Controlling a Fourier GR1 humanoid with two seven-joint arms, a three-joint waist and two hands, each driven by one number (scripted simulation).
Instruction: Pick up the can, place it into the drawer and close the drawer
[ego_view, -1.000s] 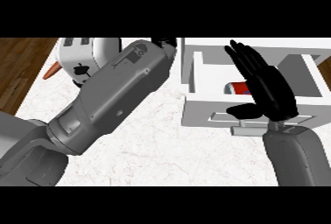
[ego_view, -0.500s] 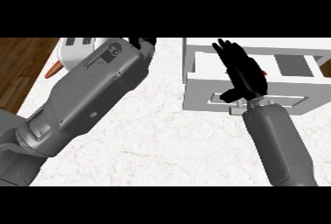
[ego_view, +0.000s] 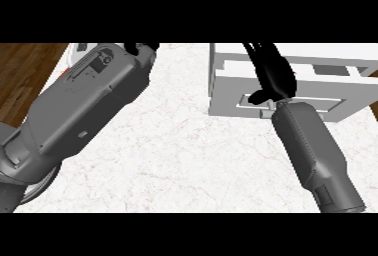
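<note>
The white drawer (ego_view: 325, 102) juts out over the marble counter at the upper right. My right hand (ego_view: 271, 75) lies across its front and open top with straight fingers, thumb (ego_view: 258, 96) down by the front panel. The can, probably inside the drawer, is hidden. My left forearm fills the left side, and only a few dark fingers of the left hand (ego_view: 142, 48) show at the top edge.
The marble counter (ego_view: 184, 150) spreads between the two arms. A dark wooden floor (ego_view: 26, 75) runs along the left. A white object (ego_view: 74, 67) with an orange spot peeks out behind the left forearm.
My right hand has swung left and further away. The drawer's front shows higher in view. The left forearm has shifted towards the left.
</note>
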